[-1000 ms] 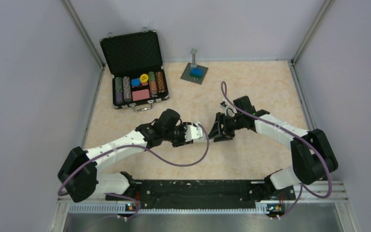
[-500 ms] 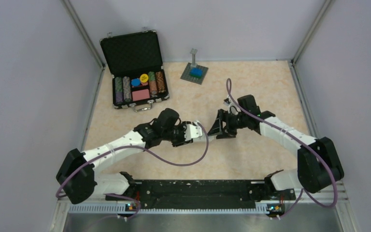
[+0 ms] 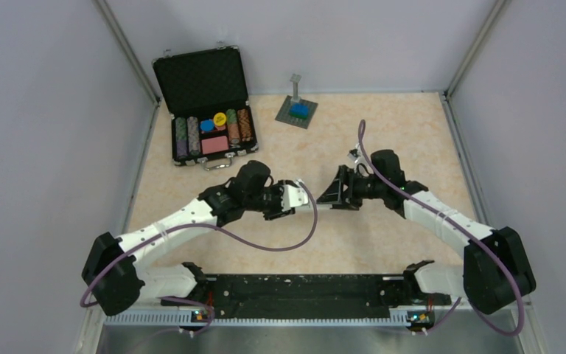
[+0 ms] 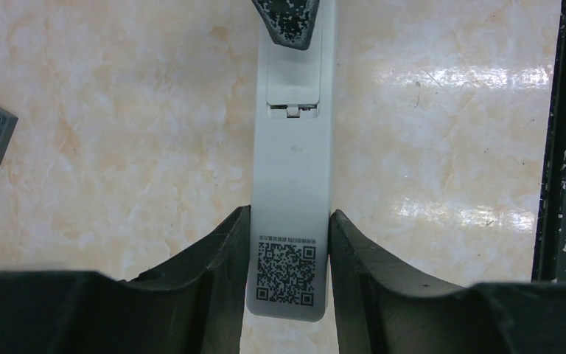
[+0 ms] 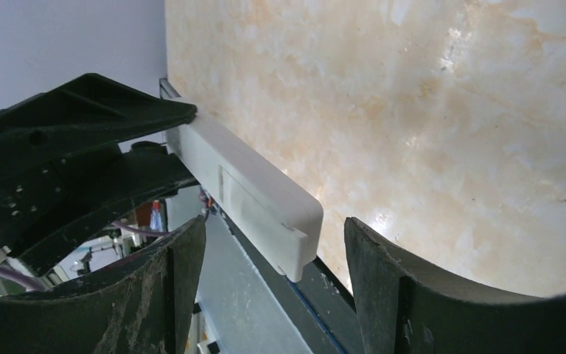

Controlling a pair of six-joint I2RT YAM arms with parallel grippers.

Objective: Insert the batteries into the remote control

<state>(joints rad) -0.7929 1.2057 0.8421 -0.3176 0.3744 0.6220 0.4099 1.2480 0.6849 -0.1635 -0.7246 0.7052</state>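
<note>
The left gripper [image 4: 289, 215] clamps the remote [image 4: 292, 147], whose cover [image 4: 292, 77] sits closed with no batteries in view, so loading looks done, while the right gripper [image 5: 273, 230] gapes loosely around its end.

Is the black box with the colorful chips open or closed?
Open. The black case has its lid standing up at the back, and the rows of chips inside show plainly from above.

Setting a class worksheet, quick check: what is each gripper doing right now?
Left gripper: closed on the remote control.
Right gripper: open, straddling the remote's free end.
</note>
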